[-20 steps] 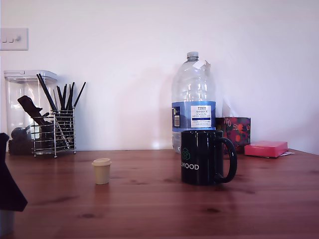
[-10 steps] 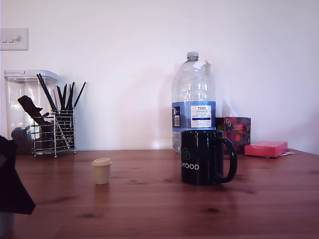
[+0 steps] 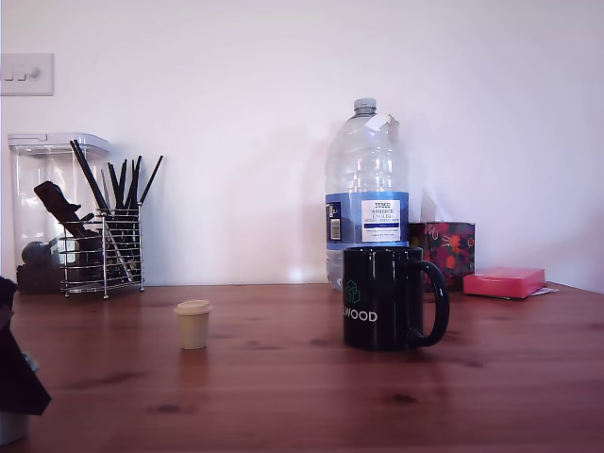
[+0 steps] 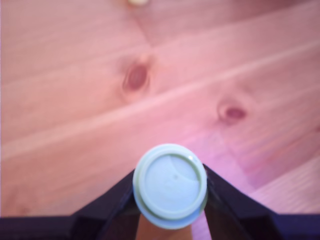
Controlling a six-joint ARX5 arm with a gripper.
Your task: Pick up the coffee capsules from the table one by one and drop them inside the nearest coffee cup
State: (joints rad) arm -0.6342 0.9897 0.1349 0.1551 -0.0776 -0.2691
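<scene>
Grey-teal round-topped plastic capsule (image 4: 170, 186) is clamped between the black gripper (image 4: 170, 200) fingers above the reddish wooden table (image 4: 75, 100).

On the one table (image 3: 283, 396) stand two coffee capsules, a cream-beige capsule (image 3: 192, 324) and a grey-teal capsule (image 4: 170, 185), plus one black mug (image 3: 382, 298), one water bottle (image 3: 366, 193), one wire caddy (image 3: 102, 253), one clear canister (image 3: 42, 189), one pink box (image 3: 503, 281) and one patterned box (image 3: 448, 247).
</scene>
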